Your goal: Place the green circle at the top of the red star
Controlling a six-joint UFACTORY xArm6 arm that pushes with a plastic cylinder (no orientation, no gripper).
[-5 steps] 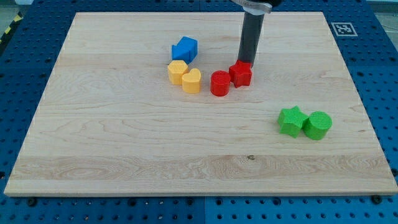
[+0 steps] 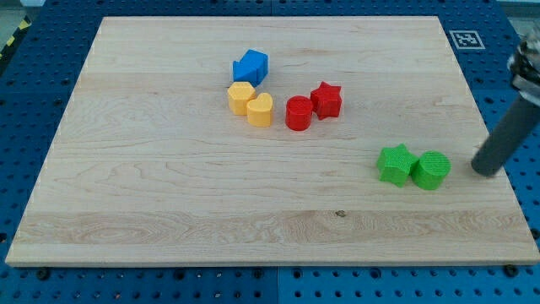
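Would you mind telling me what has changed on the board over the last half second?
My tip swung from just above the red star to the view's right, now right of the green circle with a small gap. No block moved.

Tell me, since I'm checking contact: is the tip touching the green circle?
No, my tip stands apart, right of the green circle, bare board between.
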